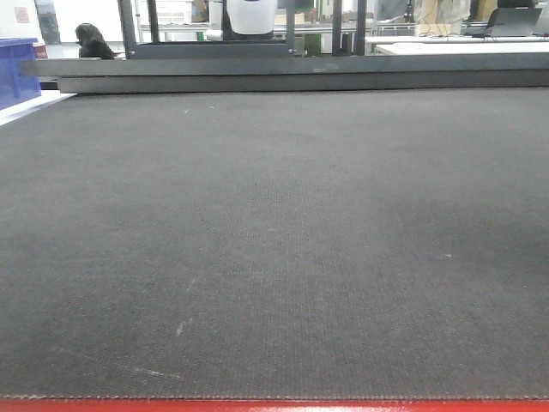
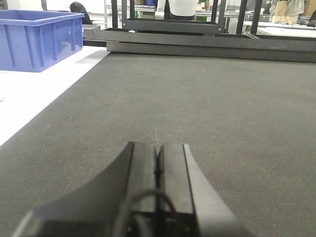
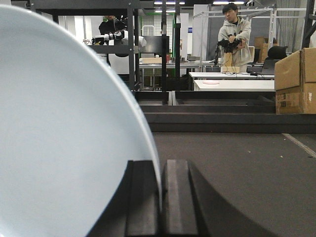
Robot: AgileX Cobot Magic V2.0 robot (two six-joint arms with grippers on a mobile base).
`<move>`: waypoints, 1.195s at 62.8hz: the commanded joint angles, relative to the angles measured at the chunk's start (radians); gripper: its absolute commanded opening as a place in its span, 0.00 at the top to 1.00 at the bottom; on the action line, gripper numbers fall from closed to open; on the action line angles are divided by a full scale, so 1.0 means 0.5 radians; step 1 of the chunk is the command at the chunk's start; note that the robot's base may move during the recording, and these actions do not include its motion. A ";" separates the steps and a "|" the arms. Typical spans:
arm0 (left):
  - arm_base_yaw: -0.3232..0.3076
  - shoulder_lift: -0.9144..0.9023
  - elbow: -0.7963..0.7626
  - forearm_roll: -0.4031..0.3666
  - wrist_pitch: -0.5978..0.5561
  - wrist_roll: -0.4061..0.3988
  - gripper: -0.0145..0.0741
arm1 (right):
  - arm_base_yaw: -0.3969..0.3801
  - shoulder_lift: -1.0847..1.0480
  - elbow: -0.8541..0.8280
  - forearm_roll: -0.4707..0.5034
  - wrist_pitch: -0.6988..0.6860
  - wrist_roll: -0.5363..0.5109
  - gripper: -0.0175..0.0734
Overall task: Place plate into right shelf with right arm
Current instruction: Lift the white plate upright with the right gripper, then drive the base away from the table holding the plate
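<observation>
The white plate (image 3: 64, 133) fills the left half of the right wrist view, held on edge by its rim. My right gripper (image 3: 161, 170) is shut on that rim, above the dark mat. My left gripper (image 2: 158, 150) is shut and empty, low over the dark mat (image 2: 207, 108). The stainless-steel right shelf is out of view. Neither gripper nor the plate shows in the front view.
A blue plastic bin (image 2: 37, 39) stands on a white surface at the far left; its corner shows in the front view (image 1: 17, 73). A dark frame (image 1: 292, 73) runs along the mat's far edge. Cardboard boxes (image 3: 295, 81) stand at the right. A person (image 3: 236, 37) stands behind.
</observation>
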 commanded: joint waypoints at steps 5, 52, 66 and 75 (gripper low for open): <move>-0.004 -0.020 0.021 -0.016 -0.180 -0.014 0.98 | -0.014 0.009 -0.060 -0.007 -0.184 -0.008 0.75; -0.004 -0.020 0.021 -0.016 -0.180 -0.014 0.98 | -0.014 0.009 -0.060 -0.007 -0.184 -0.008 0.75; -0.004 -0.020 0.021 -0.016 -0.180 -0.014 0.98 | -0.014 0.009 -0.060 -0.007 -0.184 -0.008 0.75; -0.004 -0.020 0.021 -0.016 -0.180 -0.014 0.98 | -0.014 0.009 -0.060 -0.007 -0.184 -0.008 0.75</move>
